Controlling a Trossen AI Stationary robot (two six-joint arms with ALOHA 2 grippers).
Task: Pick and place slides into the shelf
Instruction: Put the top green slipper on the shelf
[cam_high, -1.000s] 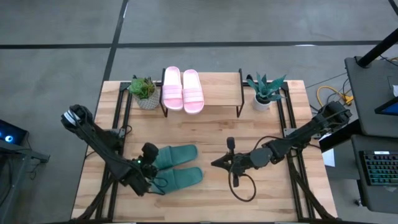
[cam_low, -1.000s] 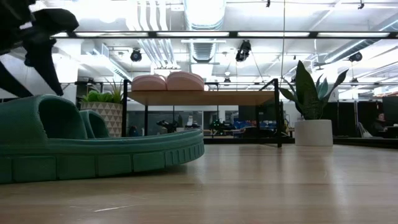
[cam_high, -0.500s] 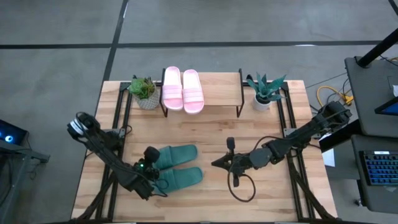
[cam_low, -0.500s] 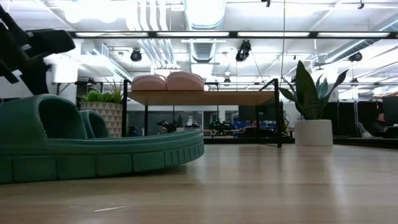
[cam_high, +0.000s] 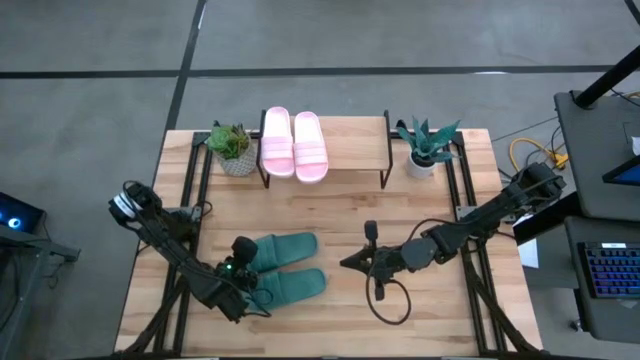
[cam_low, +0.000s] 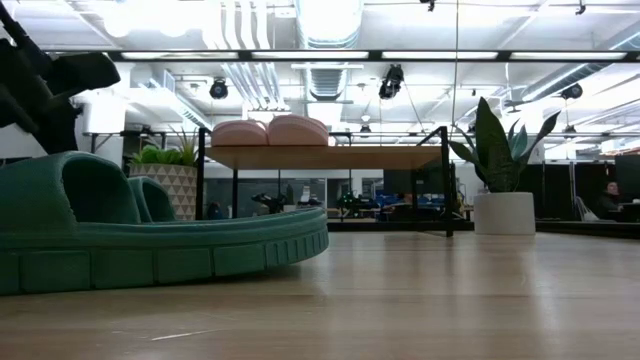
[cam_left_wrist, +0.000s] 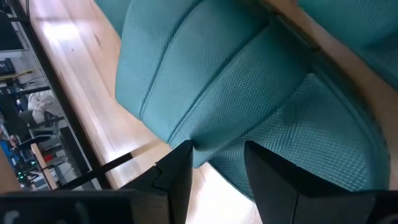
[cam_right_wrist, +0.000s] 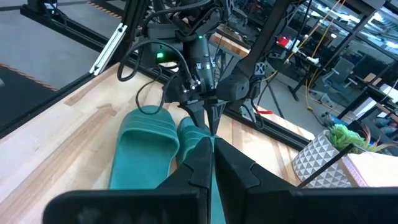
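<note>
- Sitting already on the shelf (cam_high: 350, 150): the pink pair of slides (cam_high: 293, 143), side by side at its left half, toes pointing toward the arms (so roughly half the job looking done).
- Leaving the right half of the shelf board bare, with room seemingly enough for the second pair.
- Lying still on the table (cam_high: 440, 300): the dark green pair, the farther green slide (cam_high: 285, 249) just beside the nearer green slide (cam_high: 292, 286), both near the front left and well apart from the shelf.
- Reaching in with the left tool (cam_left_wrist: 214, 165) at the strap end of the nearer green slide; fingers standing part open with the teal strap edge lying between and just ahead of them (not clearly pinching it yet, judging from the wrist view).
- Showing in the low view as a dark shape above the green slide's strap, not pressing down on it as far as visible.
- Waiting with the right tool (cam_high: 343, 262) high over the middle of the table, fingers closed together and holding nothing, pointing toward the green pair.
- Remaining, by this reading: gripping and carrying each green slide in turn across to the bare part of the shelf.
- Flanking the shelf: a small green plant (cam_high: 232, 147) in a patterned pot at left, a spiky plant (cam_high: 427, 145) in a white pot at right.
</note>
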